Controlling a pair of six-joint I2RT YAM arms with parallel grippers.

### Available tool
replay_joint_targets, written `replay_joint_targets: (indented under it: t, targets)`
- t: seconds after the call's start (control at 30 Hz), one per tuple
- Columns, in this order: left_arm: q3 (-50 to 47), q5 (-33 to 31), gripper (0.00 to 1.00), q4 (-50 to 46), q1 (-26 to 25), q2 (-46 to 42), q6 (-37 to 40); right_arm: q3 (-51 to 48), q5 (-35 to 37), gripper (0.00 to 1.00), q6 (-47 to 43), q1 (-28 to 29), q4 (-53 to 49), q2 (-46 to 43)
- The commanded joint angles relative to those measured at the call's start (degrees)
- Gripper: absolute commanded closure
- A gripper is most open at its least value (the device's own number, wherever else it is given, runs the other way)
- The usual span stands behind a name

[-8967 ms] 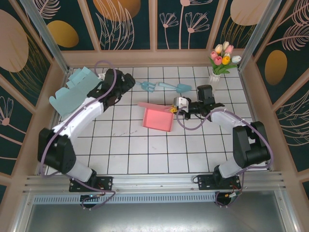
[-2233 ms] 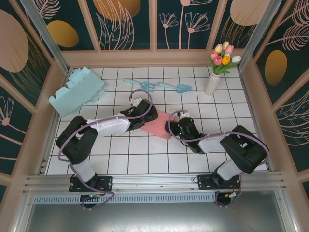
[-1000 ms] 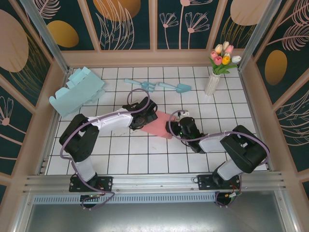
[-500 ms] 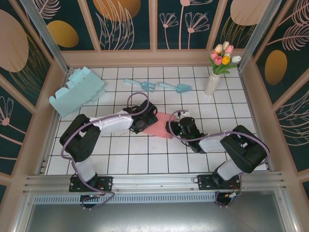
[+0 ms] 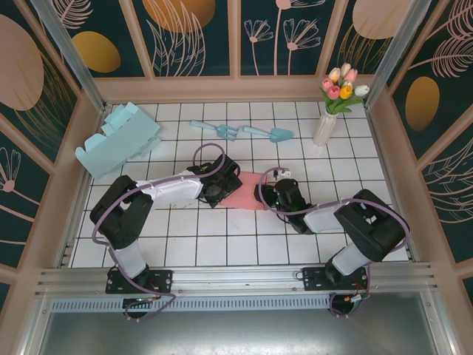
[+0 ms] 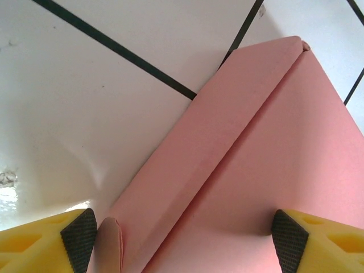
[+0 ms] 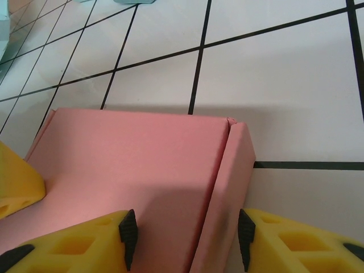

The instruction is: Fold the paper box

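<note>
Plainly, we start at the left gripper (image 6: pixel 183 239): its two yellow fingers stand spread wide at the lower corners of the left wrist view, released and pinching nothing. One black pad (image 6: pixel 79 230) sits just beside the curled end of a long flap (image 6: pixel 210 142) and the other rests over the broad pink panel, so the jaws straddle that flap rather than clench it. Whether the pads press on the paper we cannot tell. The right gripper (image 7: pixel 186 242) is likewise unclenched, its jaws about half apart at the bottom of the right wrist view. One of its fingers is over the main panel and the other is just outside a narrow side strip (image 7: pixel 230 187), at or nearly at its outer edge. Outward from these, the paper box (image 5: pixel 247 191) lies low on the white tiled table (image 5: pixel 222 237) near the middle of the top view, directly between the two grippers. We judge the fold nearly done: creases show along two edges, the side walls stand and the lid is down over the box. At most, pressing or tucking the lid fully shut seems left to do.
</note>
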Motion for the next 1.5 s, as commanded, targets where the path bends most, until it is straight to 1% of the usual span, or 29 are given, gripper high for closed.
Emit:
replay_joint_targets:
  t: [0.0, 0.2, 0.37, 0.5, 0.57, 0.67, 0.77, 0.9, 0.93, 1.0, 1.1, 1.23, 1.3, 1.37, 1.47]
  targets:
    - [-1.4, 6.35, 0.15, 0.7, -1.12, -1.05, -3.16, -0.44, 0.02, 0.47, 1.56, 0.26, -1.76, 2.31]
    - [-2.31, 8.05, 0.11, 0.43, -1.25, -2.18, -6.89, -0.73, 1.83, 0.48, 2.54, 0.46, -1.6, 2.96]
    - [-3.5, 9.49, 0.11, 0.52, -1.43, -2.7, -9.67, -1.08, 2.91, 0.48, 3.4, 0.71, -1.42, 2.66]
    - [-3.19, 9.22, 0.11, 0.84, -2.36, -4.45, -10.68, -0.82, 3.39, 0.48, 4.06, 1.4, -1.26, 2.79]
    - [-2.03, 7.63, 0.11, -0.99, -2.57, -4.32, -10.21, -0.82, 3.7, 0.48, 4.13, 1.73, -1.35, 2.79]
    - [-0.23, 1.81, 0.1, -6.16, -2.56, -4.77, -9.58, -1.21, 3.79, 0.48, 4.04, 1.78, -1.51, 2.26]
    - [0.91, -1.73, 0.08, -8.68, -2.57, -4.78, -8.43, -1.57, 3.33, 0.48, 3.87, 1.78, -1.76, 1.74]
    - [1.71, -1.14, 0.08, -7.88, -2.55, -3.41, -6.71, -2.2, 1.06, 0.47, 3.64, 1.87, -1.09, 0.88]
    - [2.12, -1.06, 0.08, -7.75, -2.44, -1.32, -6.39, -2.45, 0.16, 0.45, 2.91, 1.93, -0.67, 0.37]
    - [2.96, -1.3, 0.08, -8.2, -2.13, 0.46, -5.94, -2.66, 0.19, 0.43, 1.53, 2.11, -1.94, -1.62]
    - [2.93, -1.19, 0.09, -8.14, -0.94, 2.34, -5.58, -2.26, 1.39, 0.41, -1.6, 2.42, -7.06, -6.37]
    - [0.92, -1.16, 0.09, -6.69, 1.36, 2.7, -5.32, -1.45, 5.85, 0.38, -5.35, 3.6, -15.14, -14.12]
    - [0.12, -0.79, 0.09, -6.0, 2.41, 2.69, -4.76, -0.95, 6.77, 0.37, -6.6, 3.9, -17.8, -17.16]
    - [0.27, -0.65, 0.09, -6.3, 3.41, 2.88, -3.85, 0.21, 7.38, 0.35, -7.71, 3.82, -19.55, -18.46]
    - [0.51, -0.26, 0.09, -6.24, 4.26, 2.88, -2.8, 3.18, 7.26, 0.31, -9.39, 3.0, -20.14, -15.86]
